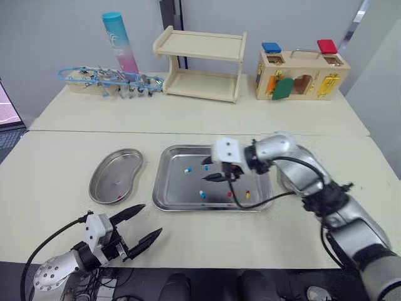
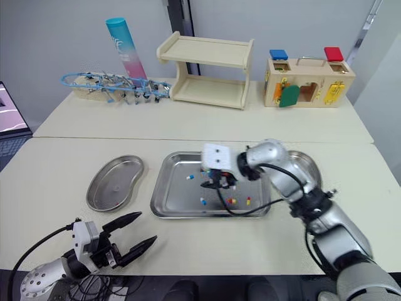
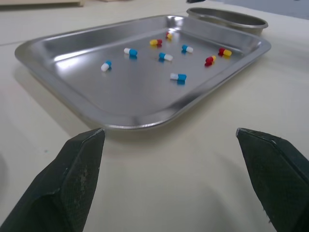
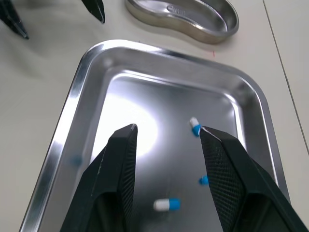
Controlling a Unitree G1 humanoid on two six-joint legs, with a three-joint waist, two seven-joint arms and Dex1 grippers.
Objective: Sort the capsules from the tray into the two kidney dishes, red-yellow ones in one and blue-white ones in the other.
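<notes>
- Small two-colour capsules, blue-white ones and red-yellow ones, lie loose and scattered in the shallow rectangular steel tray at mid-table.
- Right gripper hovers over the tray, black fingers apart, nothing between them.
- Left gripper sits near the front table edge, fingers spread, empty.
- Left steel kidney dish is beside the tray and holds one reddish capsule. The right steel kidney dish is partly behind the arm.
- Risk: the capsules are rounded and the steel is slick, so an off-centre pinch may flick one away or catch a neighbour of the wrong colour.
</notes>
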